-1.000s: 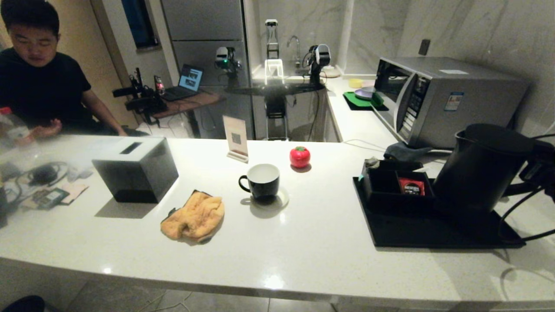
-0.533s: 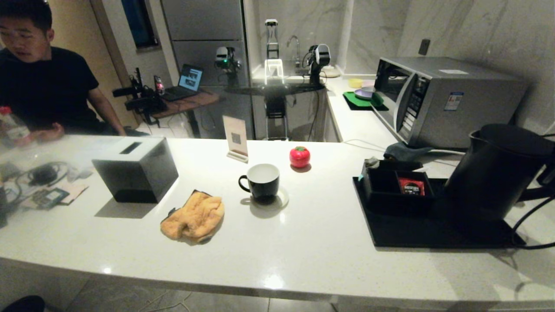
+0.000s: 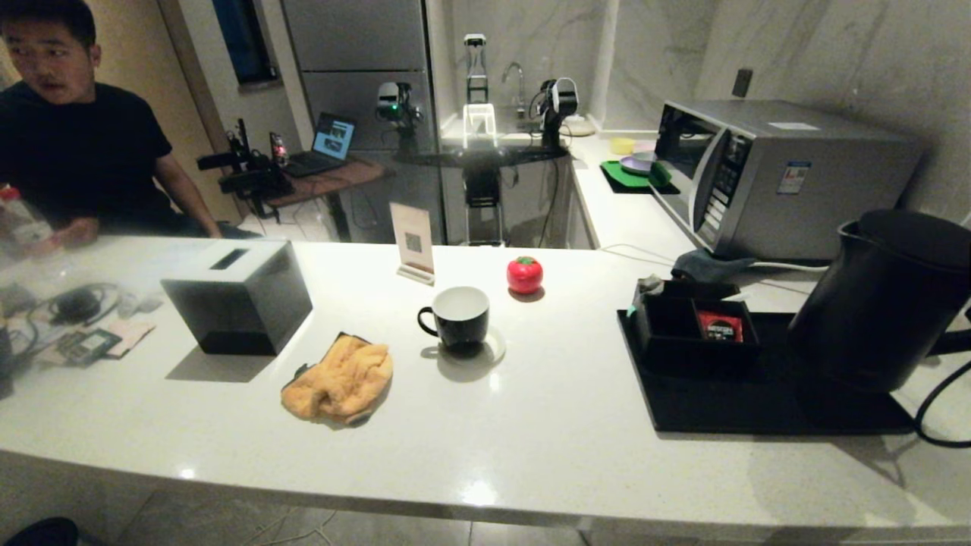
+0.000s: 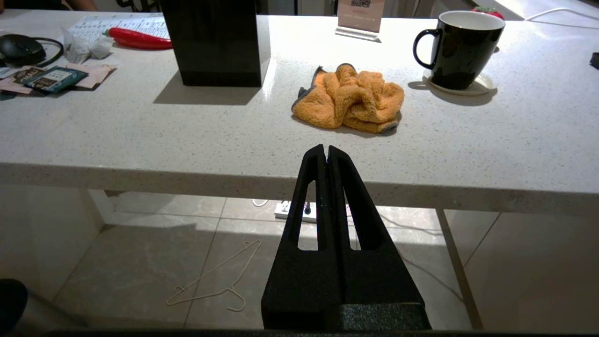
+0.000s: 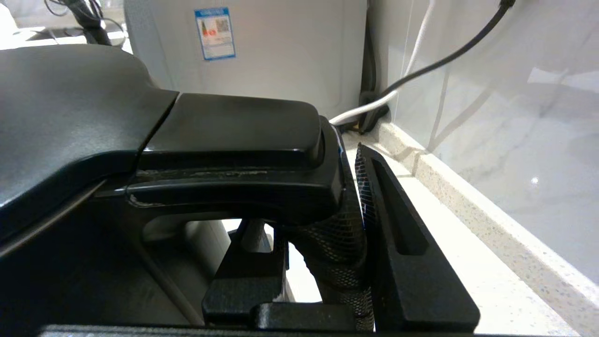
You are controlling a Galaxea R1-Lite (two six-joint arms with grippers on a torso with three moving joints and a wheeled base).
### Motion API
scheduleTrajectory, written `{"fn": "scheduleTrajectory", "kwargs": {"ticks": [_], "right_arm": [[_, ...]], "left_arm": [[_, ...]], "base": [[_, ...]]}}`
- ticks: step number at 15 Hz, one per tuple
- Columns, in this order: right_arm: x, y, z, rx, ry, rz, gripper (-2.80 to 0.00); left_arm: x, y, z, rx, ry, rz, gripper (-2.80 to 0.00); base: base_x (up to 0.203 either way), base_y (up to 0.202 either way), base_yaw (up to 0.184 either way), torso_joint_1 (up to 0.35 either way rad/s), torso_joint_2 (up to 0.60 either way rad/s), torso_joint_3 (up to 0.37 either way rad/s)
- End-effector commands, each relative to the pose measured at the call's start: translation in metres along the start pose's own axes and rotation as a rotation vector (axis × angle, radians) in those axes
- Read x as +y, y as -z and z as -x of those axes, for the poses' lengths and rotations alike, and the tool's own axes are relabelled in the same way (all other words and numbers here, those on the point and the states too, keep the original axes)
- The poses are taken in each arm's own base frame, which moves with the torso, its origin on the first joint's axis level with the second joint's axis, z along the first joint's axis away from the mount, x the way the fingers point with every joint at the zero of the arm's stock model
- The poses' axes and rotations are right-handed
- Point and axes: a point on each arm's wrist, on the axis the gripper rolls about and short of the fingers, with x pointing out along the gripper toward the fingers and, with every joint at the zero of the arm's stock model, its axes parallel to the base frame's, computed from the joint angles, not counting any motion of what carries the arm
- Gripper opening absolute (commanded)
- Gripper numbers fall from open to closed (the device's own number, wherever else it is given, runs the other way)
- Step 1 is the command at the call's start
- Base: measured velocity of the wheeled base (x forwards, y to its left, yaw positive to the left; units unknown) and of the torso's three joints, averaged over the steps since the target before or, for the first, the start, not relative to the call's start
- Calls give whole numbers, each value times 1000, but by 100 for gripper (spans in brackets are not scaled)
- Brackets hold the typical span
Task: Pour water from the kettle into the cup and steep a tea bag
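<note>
Your right end effector (image 5: 323, 243) is clamped on the handle of the kettle (image 3: 887, 303), one finger (image 5: 402, 243) pressed against the handle's textured grip (wrist view shows this close up; the head view does not show the grip itself). The kettle sits at the far right of the desk (image 3: 531, 440), its base over the black tray (image 3: 728, 413); whether it touches the tray you cannot tell from here. Just left of it on the tray stands the black compartment box (image 3: 694, 326), holding a red packet (image 3: 719, 326).

The cup (image 3: 457, 317) stands upright on a white coaster (image 3: 493, 350) near mid-desk, well apart from the kettle, handle toward your left. Near it: an orange cloth (image 3: 339, 379) to the front left, a red tomato-shaped object (image 3: 524, 274) behind right, a small sign stand (image 3: 413, 243) behind.

Your left end effector (image 4: 326, 154) is parked above desk height, fingers pressed together, holding nothing.

A person (image 3: 76, 136) sits at the far left.
</note>
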Motion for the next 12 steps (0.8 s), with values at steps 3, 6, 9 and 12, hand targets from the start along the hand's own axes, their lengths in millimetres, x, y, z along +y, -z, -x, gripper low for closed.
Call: {"fn": "scheduleTrajectory", "kwargs": {"ticks": [3, 6, 9, 12], "right_arm": [[4, -14, 13, -42, -21, 2, -280], [7, -18, 19, -44, -93, 4, -280], [14, -17, 20, -41, -136, 0, -280], [29, -19, 22, -46, -196, -11, -280]], "left_arm": [[0, 0, 0, 0, 0, 0, -280], [0, 0, 0, 1, 0, 0, -280], [0, 0, 0, 0, 0, 0, -280], [0, 0, 0, 2, 0, 0, -280]], "base": [[0, 0, 0, 0, 0, 0], [0, 0, 0, 0, 0, 0], [0, 0, 0, 0, 0, 0], [0, 0, 0, 0, 0, 0]]}}
